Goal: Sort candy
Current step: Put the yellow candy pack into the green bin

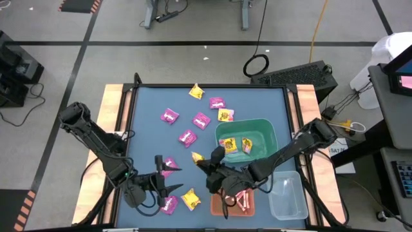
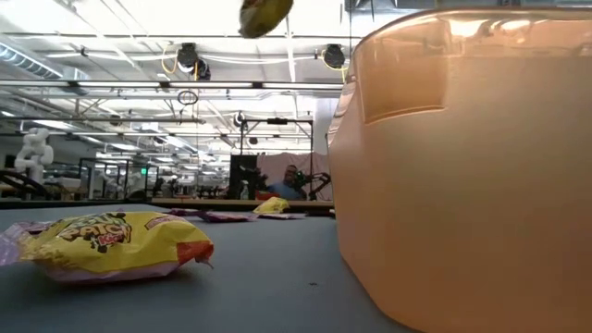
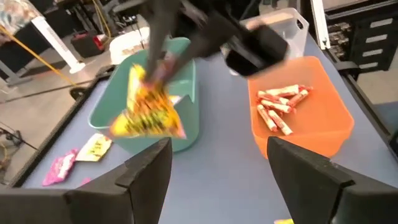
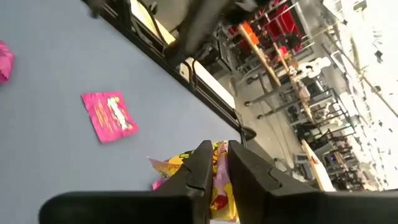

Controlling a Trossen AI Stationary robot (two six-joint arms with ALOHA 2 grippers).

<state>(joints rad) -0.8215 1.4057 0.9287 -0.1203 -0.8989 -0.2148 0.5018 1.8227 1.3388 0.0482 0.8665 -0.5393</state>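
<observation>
My right gripper (image 1: 205,162) is shut on a yellow candy packet (image 3: 148,109) and holds it in the air beside the green bin (image 1: 265,131), which has yellow packets in it. The same packet shows at the top of the low view (image 2: 265,13). My left gripper (image 3: 217,165) stands open with nothing between its fingers, near the table's front left (image 1: 168,180). Magenta packets (image 1: 187,137) and yellow packets (image 1: 190,198) lie flat on the blue table top. Pink-white sticks (image 3: 280,104) lie in the orange bin (image 3: 329,118). My right gripper pinches the yellow packet by its upper end (image 3: 144,79) between its two fingers (image 4: 202,165). The fingers slant down from the table's right side. The packet hangs below them, clear of the table, with its lower part spread wide.
A clear bin (image 1: 288,195) stands at the front right next to the orange bin (image 1: 233,205). A yellow packet (image 2: 111,245) lies close to the low camera. The two grippers are near each other at the table's front middle. Wooden rails (image 1: 110,109) border the table.
</observation>
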